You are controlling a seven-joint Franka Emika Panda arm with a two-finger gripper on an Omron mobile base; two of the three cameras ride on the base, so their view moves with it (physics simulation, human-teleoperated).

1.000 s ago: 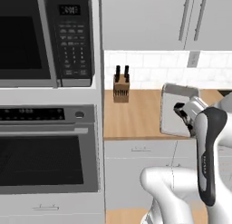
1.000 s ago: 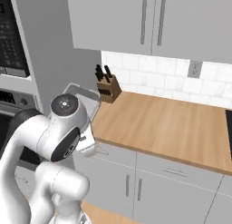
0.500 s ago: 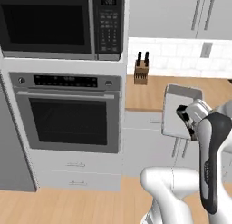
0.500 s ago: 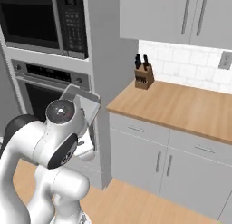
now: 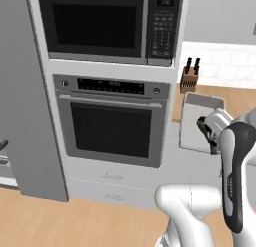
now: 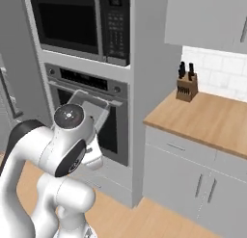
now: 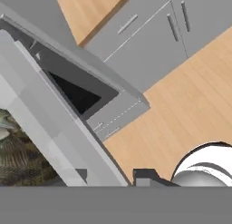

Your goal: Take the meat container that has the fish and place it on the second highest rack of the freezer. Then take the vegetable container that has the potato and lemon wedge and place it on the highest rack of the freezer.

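Nothing can be read with any certainty. The microwave (image 5: 111,26) has a small display at the top of its control panel (image 5: 164,27) — pale digits glow there in the left base view, but they are too blurred to make out. Below it sit rows of keypad buttons with tiny markings, equally illegible. The oven (image 5: 114,119) carries a dark strip across its top with faint light marks between two knobs — no character can be told apart. In the right base view the microwave display (image 6: 115,2) again shows only a smear of pale marks. No brand, label or sign appears on the cabinets, the worktop (image 6: 212,119) or the knife block (image 6: 186,85).
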